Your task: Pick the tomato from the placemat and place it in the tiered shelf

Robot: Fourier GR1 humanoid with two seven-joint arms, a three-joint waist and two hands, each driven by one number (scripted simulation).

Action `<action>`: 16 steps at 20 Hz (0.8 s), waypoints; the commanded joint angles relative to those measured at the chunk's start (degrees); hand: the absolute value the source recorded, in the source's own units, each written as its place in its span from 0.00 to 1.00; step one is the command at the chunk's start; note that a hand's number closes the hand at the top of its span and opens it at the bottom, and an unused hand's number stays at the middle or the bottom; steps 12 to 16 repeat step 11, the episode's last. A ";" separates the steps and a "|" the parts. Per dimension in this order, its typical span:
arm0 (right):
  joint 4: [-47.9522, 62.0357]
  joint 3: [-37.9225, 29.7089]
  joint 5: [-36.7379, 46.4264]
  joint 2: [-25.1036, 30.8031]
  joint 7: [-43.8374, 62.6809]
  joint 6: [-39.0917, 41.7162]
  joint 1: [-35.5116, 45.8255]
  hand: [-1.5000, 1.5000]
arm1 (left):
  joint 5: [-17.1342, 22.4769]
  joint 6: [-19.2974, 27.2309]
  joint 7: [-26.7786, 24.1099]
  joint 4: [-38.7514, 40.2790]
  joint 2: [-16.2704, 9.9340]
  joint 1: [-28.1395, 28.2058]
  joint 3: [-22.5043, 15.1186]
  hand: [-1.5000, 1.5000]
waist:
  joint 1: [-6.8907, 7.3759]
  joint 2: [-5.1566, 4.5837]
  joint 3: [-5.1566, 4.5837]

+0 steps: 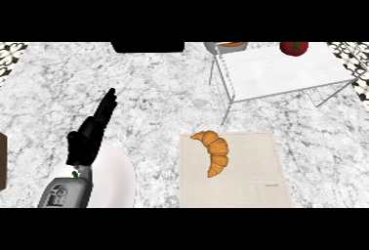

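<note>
Low at the left, the grey forearm comes up from the bottom edge and ends in the left hand, which is black. Its fingers are straight and close together, pointing up and a bit to the right, and they hold nothing. Under the wrist and just to the right of the palm lies a white plate on the grey marble counter. A tiny bit of green shows beside the wrist, too small to tell what it is. Off to the right of the fingers, well apart from them, lies a beige placemat, and a golden croissant rests on its upper left part. Far up and to the right of the fingertips stands the white tiered shelf on thin wire legs. The red tomato sits at the far right edge of the shelf top, far from the hand. Near the shelf's far left corner a small grey bowl shows with something orange in it. Straight above the fingertips, at the far edge of the counter, is a black block. A dark brown thing peeks in left of the hand.
</note>
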State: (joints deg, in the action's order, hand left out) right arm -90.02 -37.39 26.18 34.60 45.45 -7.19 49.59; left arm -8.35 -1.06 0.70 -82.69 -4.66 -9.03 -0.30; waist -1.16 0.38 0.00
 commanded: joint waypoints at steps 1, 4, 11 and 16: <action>-2.36 -7.85 -7.32 7.43 2.88 10.19 -7.52 0.00 | 1.28 -1.63 -3.29 -0.66 -1.46 4.03 1.04 0.50 | -0.75 0.20 0.04; -2.95 -14.10 -13.92 9.25 0.16 16.05 -14.36 0.00 | 0.03 0.51 2.41 -2.69 0.43 1.29 -0.25 0.50 | -0.56 0.07 0.09; 2.38 -29.12 -25.40 15.36 -6.39 28.11 -25.57 0.00 | -0.84 0.87 -0.53 0.33 0.82 -0.26 -0.36 0.50 | -0.08 -0.18 0.03; 2.38 -29.12 -25.40 15.36 -6.39 28.11 -25.57 0.00 | -0.84 0.87 -0.53 0.33 0.82 -0.26 -0.36 0.50 | -0.08 -0.18 0.03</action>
